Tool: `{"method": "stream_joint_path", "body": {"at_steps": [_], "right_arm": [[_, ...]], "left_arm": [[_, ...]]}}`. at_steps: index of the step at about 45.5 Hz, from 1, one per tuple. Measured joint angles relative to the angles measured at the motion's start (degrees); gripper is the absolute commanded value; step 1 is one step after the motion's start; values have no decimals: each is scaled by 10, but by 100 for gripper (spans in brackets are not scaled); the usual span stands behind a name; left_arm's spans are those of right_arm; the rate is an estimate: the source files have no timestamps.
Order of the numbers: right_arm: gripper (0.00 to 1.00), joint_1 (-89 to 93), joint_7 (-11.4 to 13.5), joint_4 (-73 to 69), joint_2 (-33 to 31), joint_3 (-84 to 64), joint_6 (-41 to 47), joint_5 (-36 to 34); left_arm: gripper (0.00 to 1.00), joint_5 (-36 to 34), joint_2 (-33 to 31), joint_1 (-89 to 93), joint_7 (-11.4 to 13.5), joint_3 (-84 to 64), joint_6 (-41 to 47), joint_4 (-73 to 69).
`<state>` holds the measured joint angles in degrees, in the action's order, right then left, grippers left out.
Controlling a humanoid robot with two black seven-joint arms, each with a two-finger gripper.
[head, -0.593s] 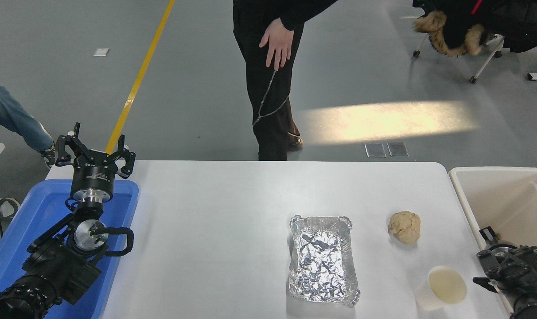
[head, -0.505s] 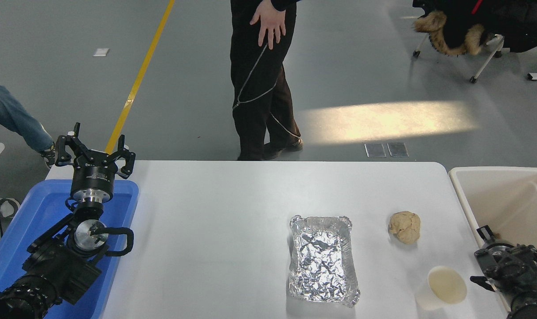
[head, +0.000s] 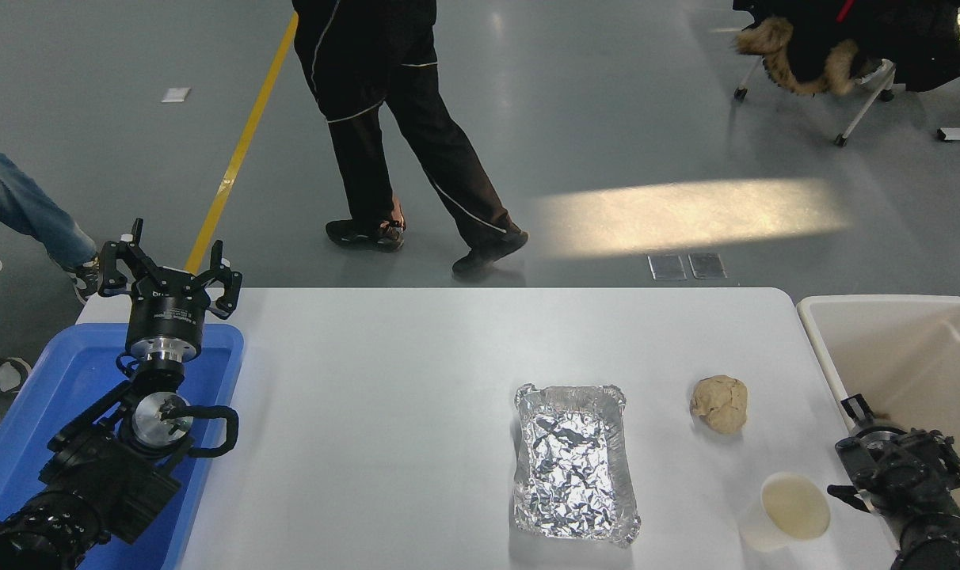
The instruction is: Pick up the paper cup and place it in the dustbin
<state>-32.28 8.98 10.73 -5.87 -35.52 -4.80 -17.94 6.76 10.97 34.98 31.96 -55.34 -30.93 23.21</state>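
Right gripper point(head: 860, 459): you find it at the lower right of the frame, over the seam between the tabletop's right edge and the dustbin. It grasps nothing; whether its fingers are spread or closed you cannot tell from this angle. It sits just beside the paper cup, to the cup's right, with a narrow gap between them.

Paper cup point(head: 787, 511): 1 item, white, cream inside, standing upright, its mouth facing up. It rests on the tabletop point(head: 385, 412) near the lower right corner, close to the front edge.

Dustbin point(head: 884, 305): 1 cream-white bin at the right edge of the frame, butted against the tabletop's right side, mouth up.

Dough lump point(head: 719, 404): 1 item, tan, on the tabletop above the cup in the frame, apart from it.

Foil tray point(head: 573, 463): 1 crinkled tray, left of the cup and the dough lump, lying flat.

Left gripper point(head: 167, 277): at the lower left, raised over the far end of the blue tub point(head: 44, 396), fingers spread wide and grasping nothing.

Person point(head: 401, 127): you see dark trousers and shoes on the floor beyond the tabletop, at upper centre left.
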Motion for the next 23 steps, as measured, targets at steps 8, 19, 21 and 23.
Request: {"method": "stream_joint_path", "body": {"at_steps": [8,19,21,23], "right_arm": [[91,-4,0,5,-8,-2,-8,3],[100,-8,-3,12,-46,-23,-12,5],[100,-12,-4,13,-57,-26,-10,5],[100,-16,-4,12,-67,-29,-7,6]], "left_arm": [[99,0,0,0,0,0,0,0],[99,1,0,0,1,0,0,0],[99,1,0,0,1,0,0,0],[99,1,0,0,1,0,0,0]]}}
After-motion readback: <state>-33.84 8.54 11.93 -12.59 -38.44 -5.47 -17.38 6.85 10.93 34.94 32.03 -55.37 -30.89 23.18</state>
